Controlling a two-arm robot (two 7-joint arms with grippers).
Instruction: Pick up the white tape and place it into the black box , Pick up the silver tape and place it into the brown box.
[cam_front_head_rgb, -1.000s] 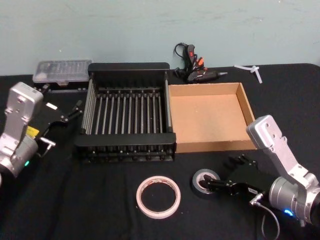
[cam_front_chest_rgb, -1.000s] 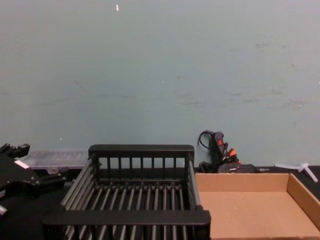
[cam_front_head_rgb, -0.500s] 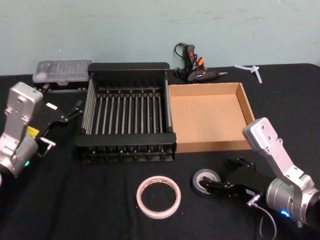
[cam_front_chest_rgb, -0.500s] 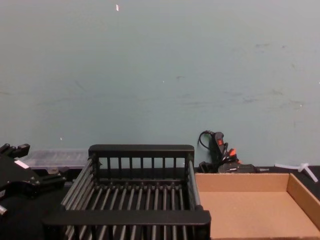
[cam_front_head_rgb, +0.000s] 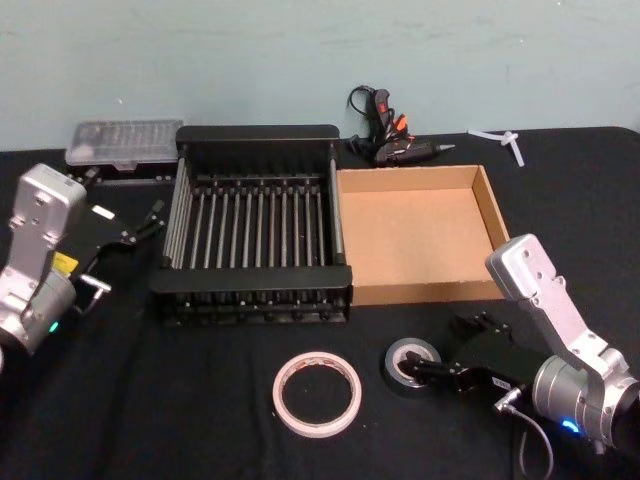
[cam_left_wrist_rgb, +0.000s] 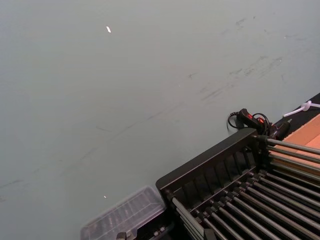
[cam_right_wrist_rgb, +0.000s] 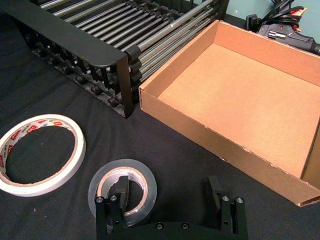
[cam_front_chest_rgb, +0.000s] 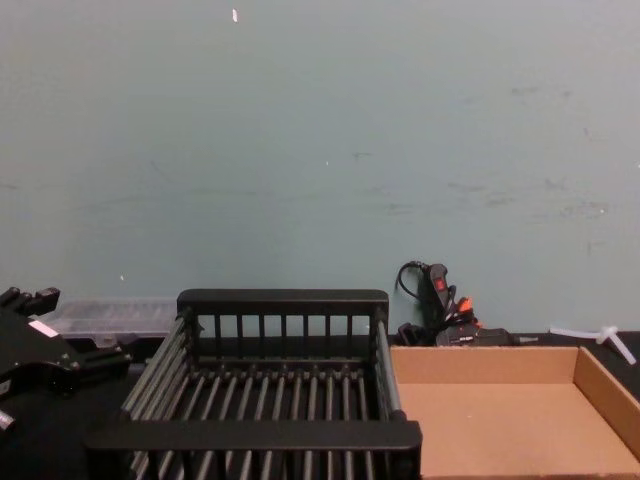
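The white tape lies flat on the black table in front of the black box. Just to its right lies the silver tape, in front of the brown box. My right gripper is open at table height. One finger sits in the silver tape's hole and the other stands outside the roll. My left gripper hangs open left of the black box, holding nothing.
A glue gun with its cord lies behind the boxes. At the back left is a clear plastic case, and a white plastic piece lies at the back right. The teal wall closes the far side.
My right arm has shifted slightly left, with its gripper staying at the silver tape. Both tapes and the left arm have not moved.
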